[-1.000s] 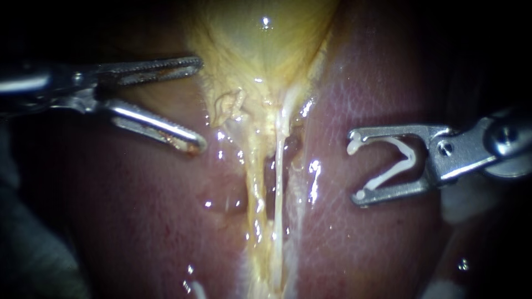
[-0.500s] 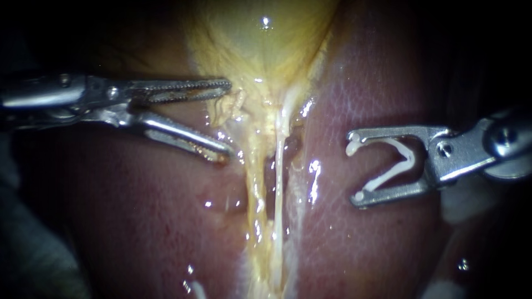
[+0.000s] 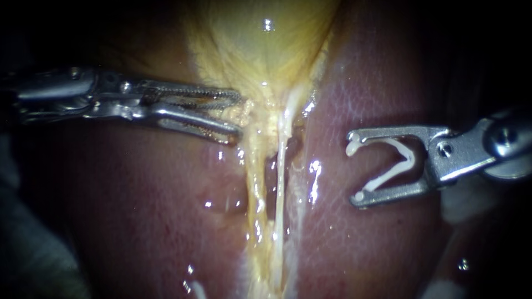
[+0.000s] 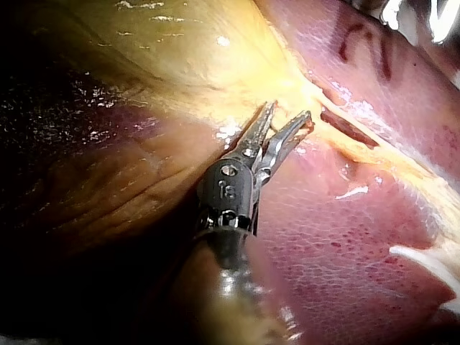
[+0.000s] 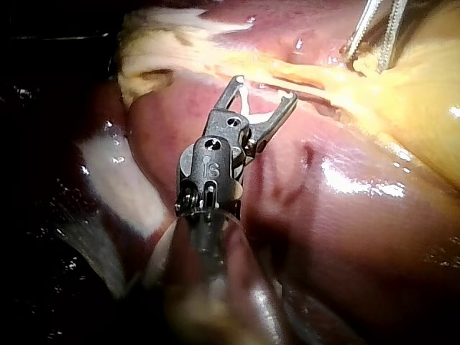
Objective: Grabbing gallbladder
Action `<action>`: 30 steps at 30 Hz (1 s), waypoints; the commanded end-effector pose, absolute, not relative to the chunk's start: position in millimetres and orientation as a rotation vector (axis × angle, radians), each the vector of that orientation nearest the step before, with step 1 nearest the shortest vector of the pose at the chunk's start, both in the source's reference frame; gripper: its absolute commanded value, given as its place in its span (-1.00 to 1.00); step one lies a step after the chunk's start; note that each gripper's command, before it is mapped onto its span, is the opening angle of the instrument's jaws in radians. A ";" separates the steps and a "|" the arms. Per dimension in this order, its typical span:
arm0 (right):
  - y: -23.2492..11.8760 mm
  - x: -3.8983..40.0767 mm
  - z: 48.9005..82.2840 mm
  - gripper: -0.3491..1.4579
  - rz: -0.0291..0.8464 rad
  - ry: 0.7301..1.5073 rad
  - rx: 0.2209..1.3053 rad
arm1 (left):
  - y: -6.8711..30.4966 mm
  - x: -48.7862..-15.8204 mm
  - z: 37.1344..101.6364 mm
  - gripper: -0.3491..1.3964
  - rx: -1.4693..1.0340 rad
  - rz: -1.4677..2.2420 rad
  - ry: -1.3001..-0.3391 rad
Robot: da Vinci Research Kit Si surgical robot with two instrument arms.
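Over the last second the left instrument (image 3: 239, 117) has slid in from the left across the liver (image 3: 377, 243), and its jaws, which stood wide apart, have narrowed; they now lie on either side of the small pale fold at the narrow lower end of the gallbladder (image 3: 260, 44) and are still open, not yet pinching it. I judge that the grab is almost made; what remains is a firm hold, and that cannot be confirmed until the fold is lifted or pulled.

The gallbladder lies as a yellow, glistening sac in the upper middle of the endoscope view, between the lobes of the liver; it tapers down into pale strands that run toward the lower edge.

The left shaft lies nearly level, its tip pointing at the gallbladder's neck; in the left wrist view the jaws stand open in a V with their tips apart. The right instrument (image 3: 356, 166) has not shifted; it hangs over the liver well apart from the fold, its jaws spread and carrying an open white clip (image 3: 402, 160) between them.
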State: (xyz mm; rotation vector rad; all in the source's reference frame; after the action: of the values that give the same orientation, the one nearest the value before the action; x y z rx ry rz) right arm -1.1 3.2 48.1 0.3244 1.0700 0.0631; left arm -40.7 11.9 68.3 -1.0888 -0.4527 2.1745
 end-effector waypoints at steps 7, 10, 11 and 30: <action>3.2 -1.0 48.1 -0.06 0.064 1.070 0.325 | 11.9 -40.5 68.8 -0.21 -1.067 2.178 -0.463; 3.2 -1.1 48.0 -0.06 0.064 1.070 0.325 | 11.7 -40.6 69.0 -0.15 -1.042 2.179 -0.469; 3.2 -1.1 48.0 -0.06 0.064 1.070 0.325 | 11.6 -40.6 69.1 -0.15 -1.035 2.183 -0.469; 3.3 -1.1 47.9 -0.06 0.064 1.070 0.326 | 11.6 -40.8 67.6 -1.00 -0.946 2.107 -0.508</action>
State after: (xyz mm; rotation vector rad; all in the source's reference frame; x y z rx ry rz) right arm -1.1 3.3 47.9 0.3257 1.0703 0.0640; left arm -40.8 11.6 67.4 -0.9416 -0.5084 2.1019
